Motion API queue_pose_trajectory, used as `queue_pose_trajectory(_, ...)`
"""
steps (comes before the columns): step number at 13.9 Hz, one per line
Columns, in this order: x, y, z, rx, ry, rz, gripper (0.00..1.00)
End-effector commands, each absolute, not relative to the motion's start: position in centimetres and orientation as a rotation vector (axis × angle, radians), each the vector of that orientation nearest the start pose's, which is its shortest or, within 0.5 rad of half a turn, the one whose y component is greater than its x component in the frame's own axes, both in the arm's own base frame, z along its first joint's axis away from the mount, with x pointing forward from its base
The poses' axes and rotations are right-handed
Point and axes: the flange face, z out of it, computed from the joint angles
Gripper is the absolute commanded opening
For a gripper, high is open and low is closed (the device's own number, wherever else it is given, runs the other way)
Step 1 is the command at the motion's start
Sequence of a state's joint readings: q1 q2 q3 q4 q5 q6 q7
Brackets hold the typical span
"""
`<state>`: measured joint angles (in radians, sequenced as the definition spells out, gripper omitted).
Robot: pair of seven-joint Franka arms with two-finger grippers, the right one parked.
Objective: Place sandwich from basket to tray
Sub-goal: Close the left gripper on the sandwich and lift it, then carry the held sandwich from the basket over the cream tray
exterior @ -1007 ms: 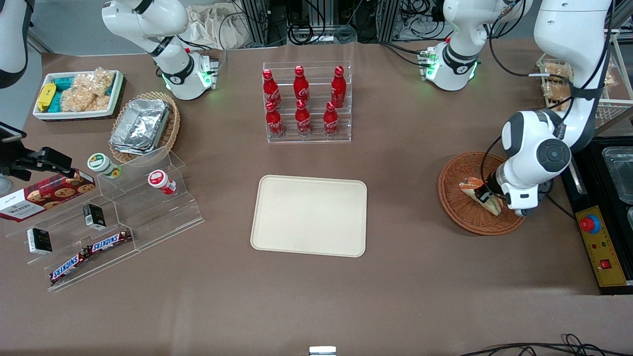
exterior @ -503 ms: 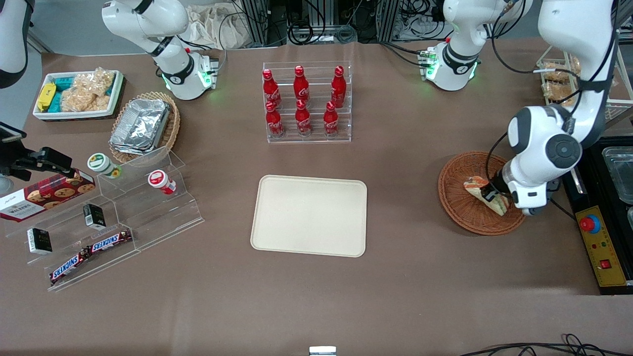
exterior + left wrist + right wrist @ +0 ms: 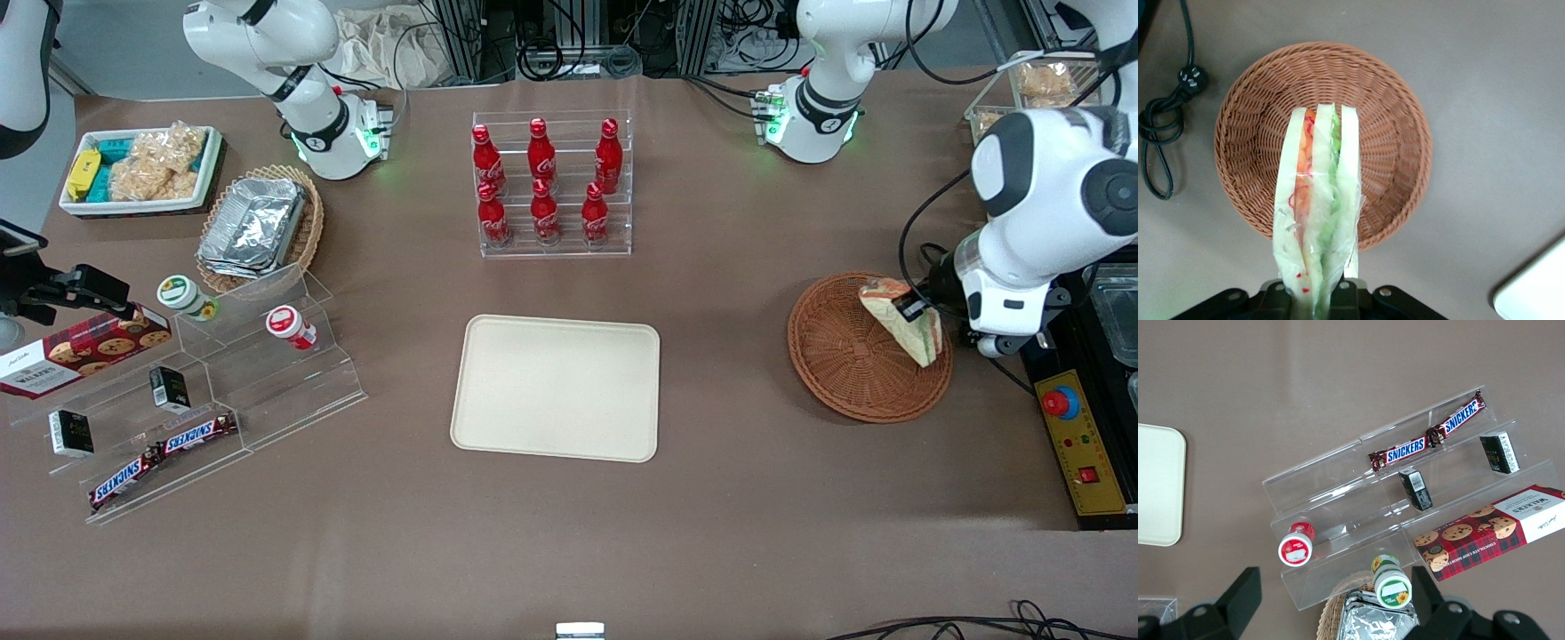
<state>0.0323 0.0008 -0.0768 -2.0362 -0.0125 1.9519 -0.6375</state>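
My left gripper (image 3: 916, 313) is shut on the sandwich (image 3: 905, 318), a plastic-wrapped wedge of pale bread with orange and green filling, and holds it in the air above the reddish-brown wicker basket (image 3: 840, 360). The wrist view looks straight down past the sandwich (image 3: 1319, 200), gripped at the gripper (image 3: 1317, 293), into the basket (image 3: 1391, 140), which has nothing in it. The cream tray (image 3: 557, 388) lies flat on the table nearer the parked arm's end than the basket, with nothing on it. A corner of the tray (image 3: 1538, 287) shows in the wrist view.
A clear rack of red cola bottles (image 3: 544, 185) stands farther from the front camera than the tray. A black control box with a red button (image 3: 1076, 427) lies beside the basket at the working arm's end. A black cable (image 3: 1165, 113) lies beside the basket.
The gripper has lifted the sandwich up out of the basket and shifted it toward the working arm's end. The arm's wrist has risen.
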Motion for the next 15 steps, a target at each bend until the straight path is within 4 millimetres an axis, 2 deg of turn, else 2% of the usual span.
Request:
queue_pose_trajectory(1, 55.2, -6.6, 46.1, -3.048, -0.792, 0.119, 0.0)
queue_pose_trajectory(5, 55.5, -15.2, 47.0, -3.135, -0.581, 0.105, 0.0)
queue_pose_trajectory(8, 55.0, -20.6, 46.9, -3.195, -0.425, 0.041, 0.0)
queue_pose_trajectory(10, 54.5, -25.0, 45.7, -3.237, -0.301, 0.011, 0.0)
queue_pose_trajectory(15, 53.4, -34.2, 41.3, -3.288, -0.009, -0.044, 0.0)
